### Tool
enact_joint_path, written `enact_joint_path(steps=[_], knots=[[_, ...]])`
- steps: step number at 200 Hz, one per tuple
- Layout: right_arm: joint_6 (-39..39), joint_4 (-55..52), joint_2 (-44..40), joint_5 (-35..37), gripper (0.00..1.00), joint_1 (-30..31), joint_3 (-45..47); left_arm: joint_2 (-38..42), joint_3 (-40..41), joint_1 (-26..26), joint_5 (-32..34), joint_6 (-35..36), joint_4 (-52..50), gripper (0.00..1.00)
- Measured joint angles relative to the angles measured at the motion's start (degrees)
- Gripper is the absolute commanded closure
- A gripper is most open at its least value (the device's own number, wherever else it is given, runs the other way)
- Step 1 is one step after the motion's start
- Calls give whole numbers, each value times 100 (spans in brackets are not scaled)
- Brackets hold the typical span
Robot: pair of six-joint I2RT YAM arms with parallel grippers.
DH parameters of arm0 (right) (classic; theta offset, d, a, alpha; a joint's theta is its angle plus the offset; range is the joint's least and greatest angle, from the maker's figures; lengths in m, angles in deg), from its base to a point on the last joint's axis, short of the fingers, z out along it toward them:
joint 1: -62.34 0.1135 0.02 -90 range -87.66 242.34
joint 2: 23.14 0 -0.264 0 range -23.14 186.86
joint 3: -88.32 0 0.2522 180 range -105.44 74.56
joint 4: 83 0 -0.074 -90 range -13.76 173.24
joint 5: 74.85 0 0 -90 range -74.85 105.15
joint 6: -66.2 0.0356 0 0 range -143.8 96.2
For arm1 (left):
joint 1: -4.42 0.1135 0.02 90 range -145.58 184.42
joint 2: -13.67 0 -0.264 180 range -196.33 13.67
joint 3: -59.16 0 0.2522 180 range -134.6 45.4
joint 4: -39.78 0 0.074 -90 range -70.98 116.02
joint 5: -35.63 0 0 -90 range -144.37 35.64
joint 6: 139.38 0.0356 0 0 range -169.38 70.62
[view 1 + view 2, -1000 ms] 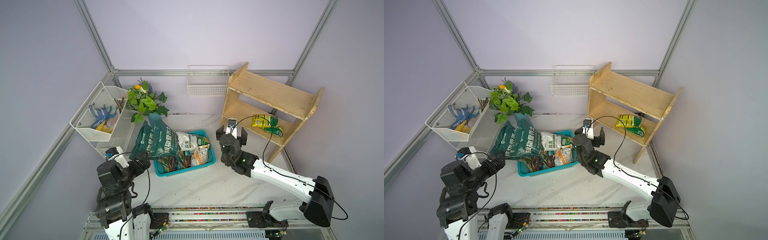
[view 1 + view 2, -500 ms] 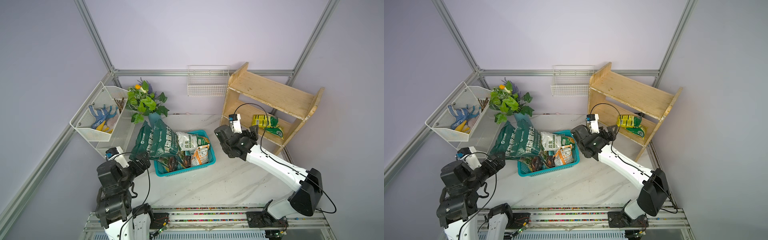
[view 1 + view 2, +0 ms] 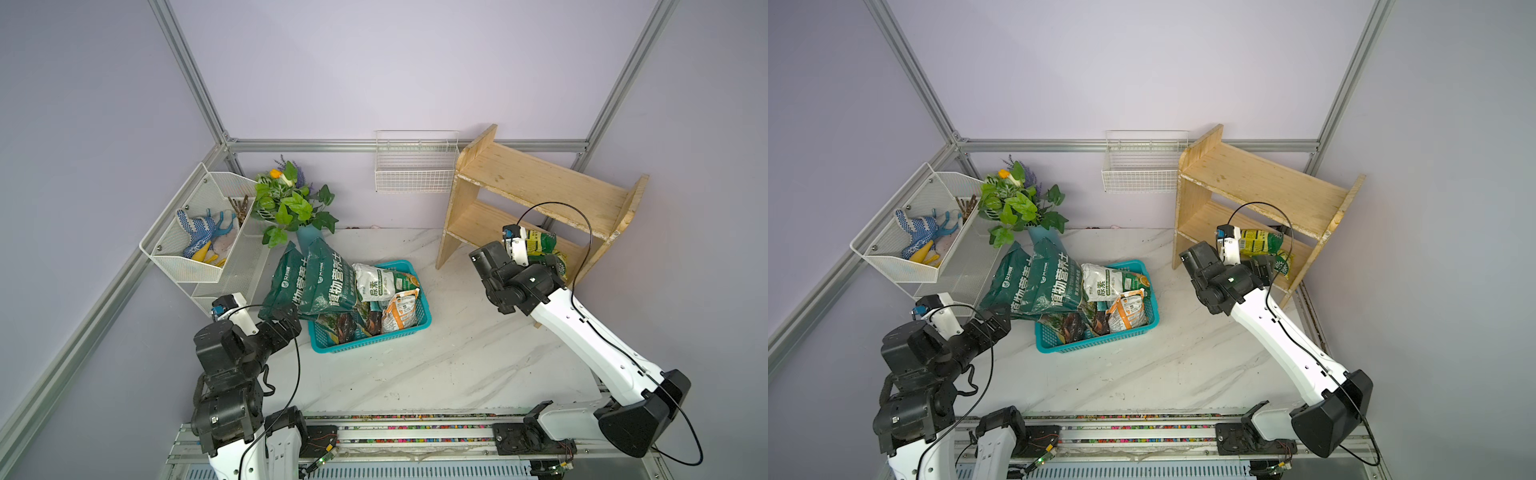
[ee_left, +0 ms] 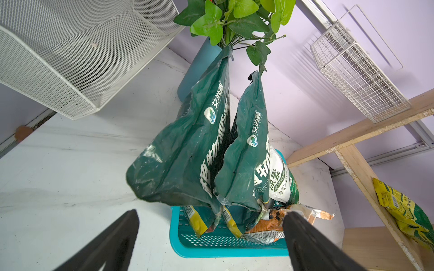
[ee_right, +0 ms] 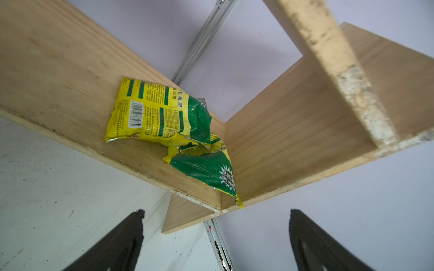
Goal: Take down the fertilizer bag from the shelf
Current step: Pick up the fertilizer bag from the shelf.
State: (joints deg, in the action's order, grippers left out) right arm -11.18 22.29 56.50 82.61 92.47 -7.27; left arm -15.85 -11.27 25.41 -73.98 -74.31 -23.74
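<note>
White mesh rack [image 3: 183,272] holds blue dotted gloves [image 3: 195,228]; the left fingers [image 4: 112,237], spread and holding nothing, sit near the teal basket [image 3: 365,344] crammed with bags [image 3: 328,282]. On the wooden shelf [image 3: 540,178], the yellow-green fertilizer bag [image 5: 159,115] lies on the lower tier against the side panel. The right fingers [image 5: 122,239] are spread wide near it, not touching.

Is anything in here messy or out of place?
The yellow-green fertilizer bag lies crumpled on the lower board of the wooden shelf, one corner poking past the front edge. Two dark green bags lean out over the rim of the teal basket.
</note>
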Motion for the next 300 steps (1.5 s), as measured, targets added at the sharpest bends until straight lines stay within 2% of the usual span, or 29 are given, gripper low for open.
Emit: enact_joint_path(steps=[47, 115, 168, 183, 193, 197, 204, 212, 229, 269, 300], knots=[[-96, -68, 802, -343, 0, -505, 101, 0, 0, -24, 0, 0, 0, 0], [-140, -42, 820, -175, 0, -837, 59, 0, 0, -46, 0, 0, 0, 0], [-334, 157, 822, -304, 0, -1213, -118, 0, 0, -46, 0, 0, 0, 0], [-389, 210, 824, -431, 9, -1307, -201, 0, 0, -46, 0, 0, 0, 0], [-424, 236, 859, -511, 22, -1360, -269, 0, 0, -46, 0, 0, 0, 0], [-428, 251, 883, -557, 31, -1381, -299, 0, 0, -46, 0, -2, 0, 0], [-437, 280, 922, -608, 56, -1410, -330, 0, 0, -46, 0, 0, 0, 0], [-481, 289, 979, -702, 76, -1443, -354, 0, 0, -46, 0, 0, 0, 0], [-509, 299, 1095, -907, 100, -1502, -365, 0, 0, -50, 0, 0, 0, 0], [-503, 304, 1106, -1246, 100, -1589, -424, 0, 0, -50, 2, 0, 0, 0], [-483, 293, 739, -1438, 100, -1567, -424, 0, 0, -50, 2, -2, 0, 0]])
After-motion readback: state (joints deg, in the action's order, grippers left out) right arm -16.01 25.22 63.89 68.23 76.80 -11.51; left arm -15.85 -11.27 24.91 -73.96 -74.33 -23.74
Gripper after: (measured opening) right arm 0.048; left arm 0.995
